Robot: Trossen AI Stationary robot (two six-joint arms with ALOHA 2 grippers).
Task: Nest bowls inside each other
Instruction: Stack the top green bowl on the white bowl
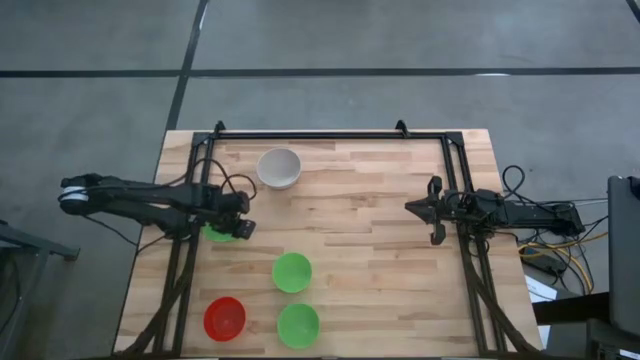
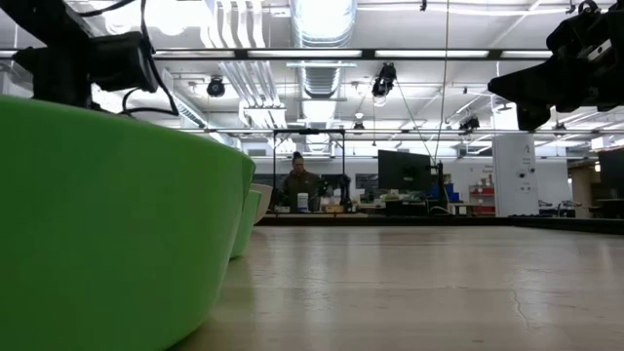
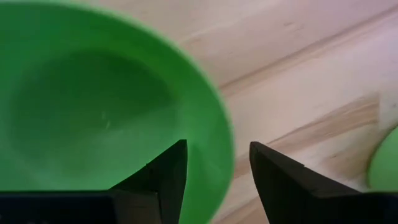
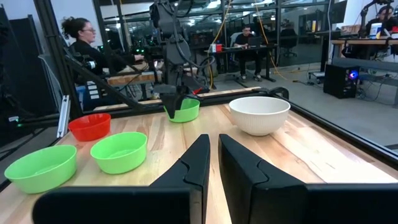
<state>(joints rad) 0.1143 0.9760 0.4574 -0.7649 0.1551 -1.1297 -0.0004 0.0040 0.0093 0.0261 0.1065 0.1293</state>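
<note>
Five bowls stand apart on the wooden table, each on its base: a white-grey one (image 1: 279, 167) far back, a red one (image 1: 224, 318) at the near left, two green ones (image 1: 292, 272) (image 1: 298, 325) near the middle front, and a third green one (image 1: 213, 234) at the left. My left gripper (image 1: 235, 228) hangs over that left green bowl (image 3: 93, 112), pointing steeply down and open. One finger is over the bowl's inside and the other outside its rim (image 3: 222, 127). My right gripper (image 1: 435, 210) waits at the table's right, level and shut (image 4: 214, 155).
A black frame rail (image 1: 330, 135) runs along the table's far edge and down both sides. Cables (image 1: 545, 225) lie beyond the right edge. Bare wood (image 1: 370, 200) lies between the two arms. People sit at desks in the room behind (image 4: 81, 43).
</note>
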